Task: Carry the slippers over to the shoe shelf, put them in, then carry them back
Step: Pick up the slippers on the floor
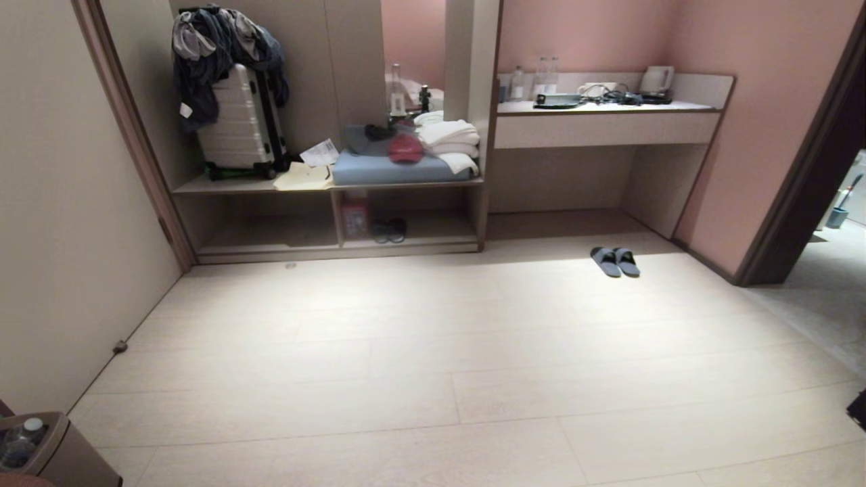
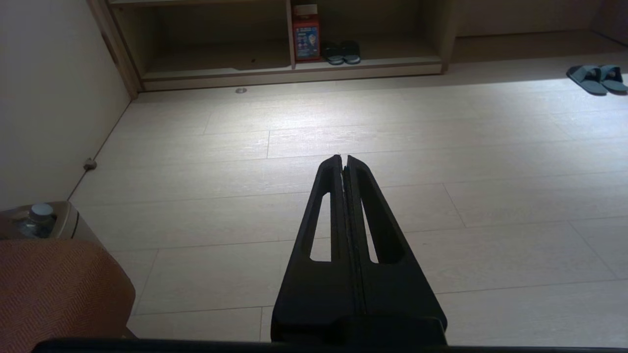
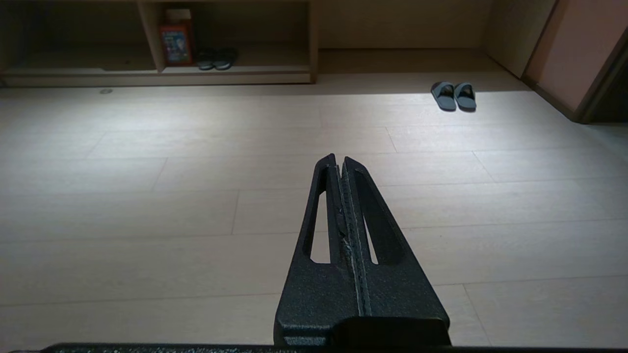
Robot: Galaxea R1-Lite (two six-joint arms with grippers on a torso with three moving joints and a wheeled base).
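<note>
The slippers (image 1: pixel 614 262), a grey-blue pair, lie side by side on the pale wood floor in front of the recess under the desk, also in the left wrist view (image 2: pixel 596 79) and the right wrist view (image 3: pixel 454 95). The shoe shelf (image 1: pixel 270 238) is the low beige cubby unit far left of them, with an upright divider (image 1: pixel 335 220); it shows again (image 2: pixel 221 61) (image 3: pixel 88 61). My left gripper (image 2: pixel 343 158) and right gripper (image 3: pixel 339 159) are both shut and empty, hanging over bare floor well short of the slippers. Neither arm appears in the head view.
A darker pair of slippers (image 1: pixel 390 230) and a red box (image 1: pixel 354 216) occupy the shelf's right compartment. A suitcase (image 1: pixel 240 125) and folded linen sit on top. The desk counter (image 1: pixel 605 128) is at the right, a doorway (image 1: pixel 832 203) beyond it, and a bin with a bottle (image 1: pixel 27 439) by the left wall.
</note>
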